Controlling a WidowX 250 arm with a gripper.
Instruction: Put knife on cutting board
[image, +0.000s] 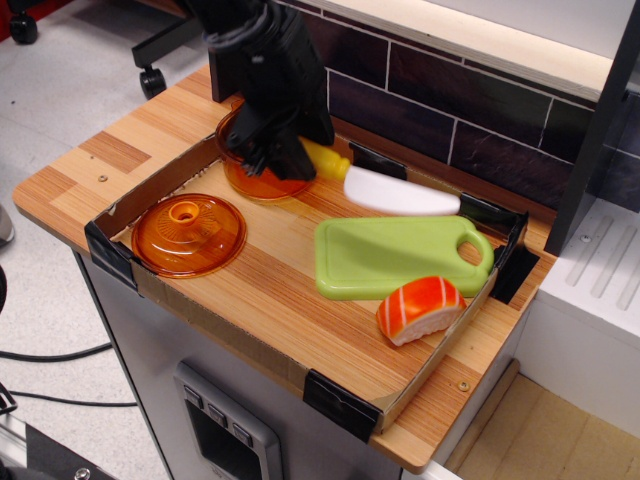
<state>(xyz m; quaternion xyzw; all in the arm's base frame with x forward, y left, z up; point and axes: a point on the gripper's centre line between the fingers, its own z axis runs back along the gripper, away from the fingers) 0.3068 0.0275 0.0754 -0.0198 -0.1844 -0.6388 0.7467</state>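
My black gripper (292, 150) is shut on the yellow handle of the knife (380, 185) and holds it in the air. The white blade points right, roughly level, above the far edge of the cutting board (400, 255). The light green board lies flat on the wooden tray floor, its oval handle hole toward the right. The knife does not touch the board. My gripper is up and to the left of the board, in front of the orange pot.
An orange round lid (188, 233) lies at the tray's left. An orange pot (255, 175) stands behind it, partly hidden by my gripper. A salmon sushi piece (420, 307) lies in front of the board. Cardboard walls (440, 350) with black corner clips rim the tray; a dark tiled wall (450, 110) stands behind.
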